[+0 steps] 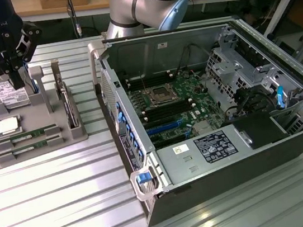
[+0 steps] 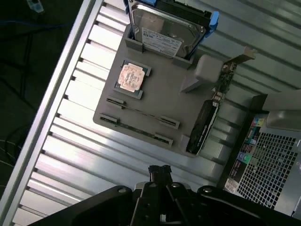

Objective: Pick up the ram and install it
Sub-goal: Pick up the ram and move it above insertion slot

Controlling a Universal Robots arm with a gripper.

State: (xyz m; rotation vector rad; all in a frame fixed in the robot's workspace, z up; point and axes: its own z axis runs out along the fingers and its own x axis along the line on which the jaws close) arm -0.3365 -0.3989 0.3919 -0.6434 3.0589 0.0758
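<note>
- The fingers (image 2: 160, 172) are pressed together at their tips with nothing between them; in the exterior view the fingers (image 1: 16, 81) hang from the black wrist above a grey tray (image 1: 59, 139)
- The ram (image 1: 28, 133) stands on edge in a slot of the tray, below the fingers and clear of them; from the wrist it shows as a thin line between two end clips (image 2: 141, 113)
- A second stick (image 1: 29, 144) sits in the slot just beside the ram, likewise untouched (image 2: 136, 130)
- A square CPU chip (image 2: 131, 76) lies flat in its recess beyond the ram slots from the fingers; the hard drive (image 2: 162, 40) stands past it at the tray's far end
- An expansion card (image 2: 202, 125) stands upright along the tray's side, off to one side of the fingers
- The tray rests on the ribbed metal bench (image 1: 69, 210)
- An open computer case (image 1: 154, 214) lies on the bench well apart from the fingers, its motherboard (image 1: 167, 105) exposed; the arm (image 1: 147, 1) stands behind the case's back edge
</note>
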